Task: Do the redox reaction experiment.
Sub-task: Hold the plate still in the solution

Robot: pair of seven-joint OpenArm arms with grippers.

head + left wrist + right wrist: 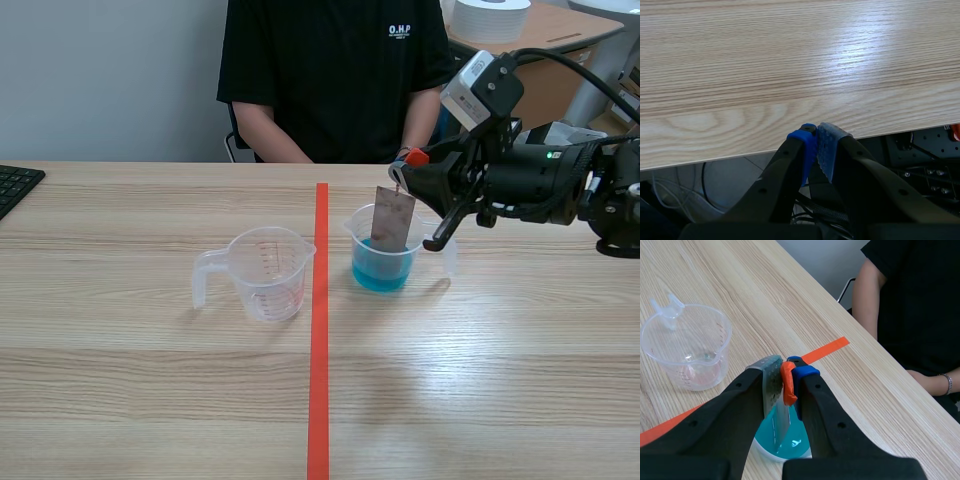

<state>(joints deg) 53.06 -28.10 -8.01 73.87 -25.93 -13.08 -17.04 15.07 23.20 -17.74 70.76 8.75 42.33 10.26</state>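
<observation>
Two clear plastic cups stand on the pale, wood-grained desk point(150, 400) in the scene view, one on each side of an orange-red tape line. The right arm's fingers point(408, 168) hang just above the cup with blue liquid point(383, 262) and are clamped on an orange tab point(416, 157). A flat, dull brown-grey metal strip point(392, 218) hangs straight down below them, and its lower end reaches the liquid inside that cup. The other cup point(268, 272), with a handle, a spout and red printed marks, sits well apart from the fingers across the tape line. A black keyboard point(15, 185) lies at the desk's far edge, and a person in a black shirt point(330, 70) sits behind the desk.

Left wrist view: the left arm's fingers point(816, 137) are closed, with their dotted blue pads pressed together and nothing between them. They sit off the desk's edge, and the smooth grain of the desk point(790, 65) stretches ahead of them.

Right wrist view: the right arm's fingers point(784, 364) pinch the soft-looking, folded orange tab point(788, 385) between a grey pad and a blue pad. The thin metal strip point(783, 417) drops under them into the round cup of blue liquid point(790, 442). The empty-looking cup point(687, 347) stands beside the grey-padded finger, apart from it.
</observation>
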